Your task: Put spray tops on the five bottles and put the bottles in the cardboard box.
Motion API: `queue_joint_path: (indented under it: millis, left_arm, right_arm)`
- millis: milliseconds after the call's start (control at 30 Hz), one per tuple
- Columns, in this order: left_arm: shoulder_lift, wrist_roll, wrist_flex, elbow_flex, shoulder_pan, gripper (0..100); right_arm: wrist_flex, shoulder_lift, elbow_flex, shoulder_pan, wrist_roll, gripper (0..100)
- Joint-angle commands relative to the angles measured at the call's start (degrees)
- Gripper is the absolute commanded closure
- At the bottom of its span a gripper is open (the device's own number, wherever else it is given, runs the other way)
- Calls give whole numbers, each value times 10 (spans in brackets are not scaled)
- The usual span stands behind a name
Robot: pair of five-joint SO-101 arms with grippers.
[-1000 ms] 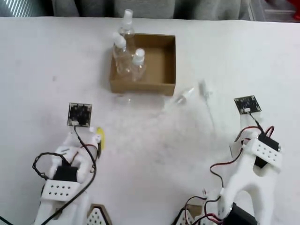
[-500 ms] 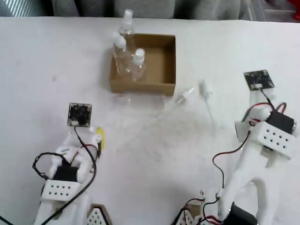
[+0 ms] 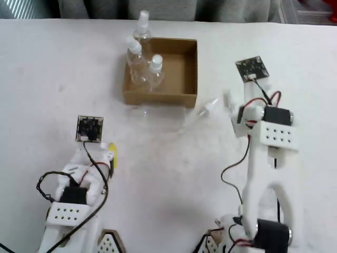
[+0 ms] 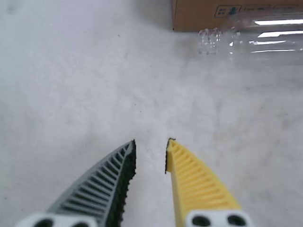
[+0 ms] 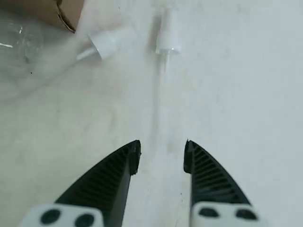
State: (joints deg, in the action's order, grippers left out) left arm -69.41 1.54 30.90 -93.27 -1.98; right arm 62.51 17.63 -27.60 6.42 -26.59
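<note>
At the left, the left hand (image 4: 150, 142), one grey finger and one yellow, sits over the white surface (image 3: 47, 74) with its tips slightly apart and nothing between them. Well ahead of it, a clear plastic bottle (image 4: 255, 40) lies on its side just in front of the brown cardboard box (image 3: 158, 98). Its threaded neck is bare. The left wrist view makes those threads plain, where the high view gives the bottle as little more than a faint glint.

Two upright clear bottles (image 3: 154, 74) wearing white spray tops stand in the box's left half. A third topped bottle (image 3: 141, 29) stands at the back left corner; whether it is inside or just behind the wall I cannot tell.

Off the box's near right corner lies a loose white spray cap (image 5: 106, 45). It is hard to make out whether the clear shape beside it is a bottle joined to it. Just right of that lies a white spray top with a thin dip tube (image 5: 168, 30). The faint tube runs toward the right hand (image 5: 162, 153), whose black fingers stand apart, empty, near the tube's end. The high view sets the right arm (image 3: 266, 132) just right of the box
</note>
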Motion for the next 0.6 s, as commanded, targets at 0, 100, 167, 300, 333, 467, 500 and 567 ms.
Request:
queue_joint_path:
  millis: [0,100,167,300,333,467,500,567]
  left_arm:
    - [-12,4,3,25,-4,872]
    - [-12,4,3,25,-4,872]
    - [-12,4,3,25,-4,872]
    - [-12,4,3,25,-4,872]
    - [-12,4,3,25,-4,872]
    - [-12,3,1,25,-4,872]
    - [-12,3,0,25,-4,872]
    - [-12,3,-1,25,-2,872]
  right_arm:
    - [-77,-70,47,-11,7,885]
    - [-93,-143,98,-8,7,885]
    - [-87,-189,141,-8,7,885]
    - [-87,-282,231,-11,7,885]
    - [-84,-303,253,-12,7,885]
    - [-43,-379,348,-12,7,885]
    - [-29,-396,371,-12,7,885]
    - [-4,-427,413,-13,7,885]
